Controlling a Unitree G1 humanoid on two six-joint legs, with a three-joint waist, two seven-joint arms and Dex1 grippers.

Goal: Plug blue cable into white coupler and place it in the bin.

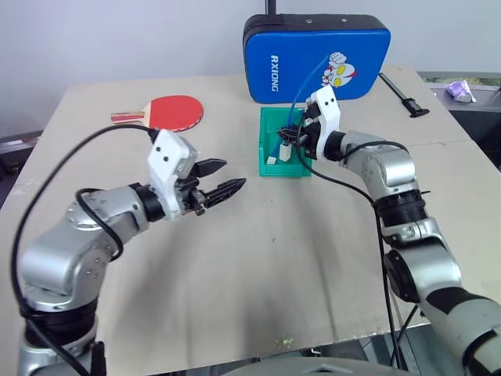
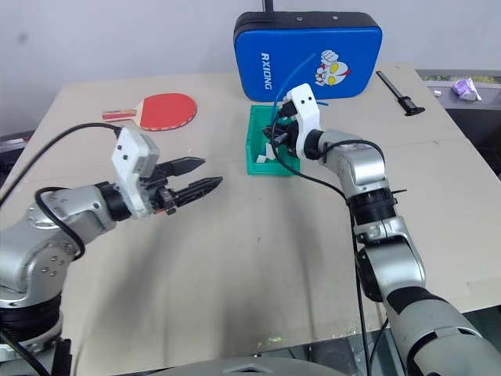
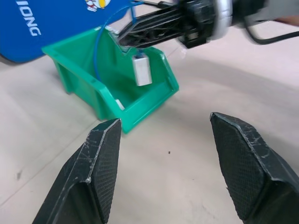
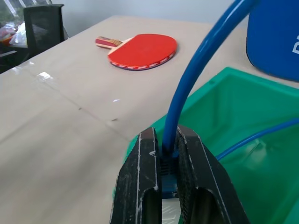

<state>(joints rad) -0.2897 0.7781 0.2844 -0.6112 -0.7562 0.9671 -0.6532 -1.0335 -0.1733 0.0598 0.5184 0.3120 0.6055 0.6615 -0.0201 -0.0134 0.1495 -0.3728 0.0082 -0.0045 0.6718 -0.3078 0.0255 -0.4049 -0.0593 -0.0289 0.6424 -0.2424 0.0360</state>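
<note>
My right gripper (image 1: 288, 139) is shut on the blue cable (image 4: 196, 70) near its plug end and holds it over the green bin (image 1: 270, 168). The cable arches up from the fingers and loops back down into the bin. Just under the fingertips the white coupler (image 3: 141, 70) hangs on the cable's end, inside the bin's opening and above its floor. Left of the bin and apart from it, my left gripper (image 1: 233, 174) hovers over the table, open, with nothing between its fingers (image 3: 100, 158).
A large blue padded case (image 1: 317, 59) stands right behind the bin. A red table-tennis paddle (image 1: 176, 111) lies at the back left, a black tool (image 1: 403, 95) at the back right. A small white piece (image 3: 119, 105) lies on the bin's floor.
</note>
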